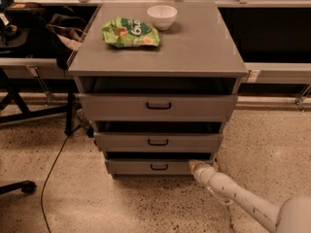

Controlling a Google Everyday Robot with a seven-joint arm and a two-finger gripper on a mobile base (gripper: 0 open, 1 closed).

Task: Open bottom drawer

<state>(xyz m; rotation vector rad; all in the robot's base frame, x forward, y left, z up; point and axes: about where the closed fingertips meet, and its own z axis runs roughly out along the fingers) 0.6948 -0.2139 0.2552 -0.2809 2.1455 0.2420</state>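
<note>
Three grey drawer fronts face you on the cabinet, with a green snack bag and a white bowl on top. The bottom drawer sits lowest, just above the floor, its black handle at centre. The gripper is at the front's right end, right of the handle. It is shut, but you cannot tell whether it is holding anything.

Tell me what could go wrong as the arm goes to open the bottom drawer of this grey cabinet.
1. The gripper sits by the right end of the bottom drawer front, well right of its black handle; a pull from there may slip off or skew the drawer.
2. A jolt to the cabinet could shift the white bowl and green snack bag on top.
</note>
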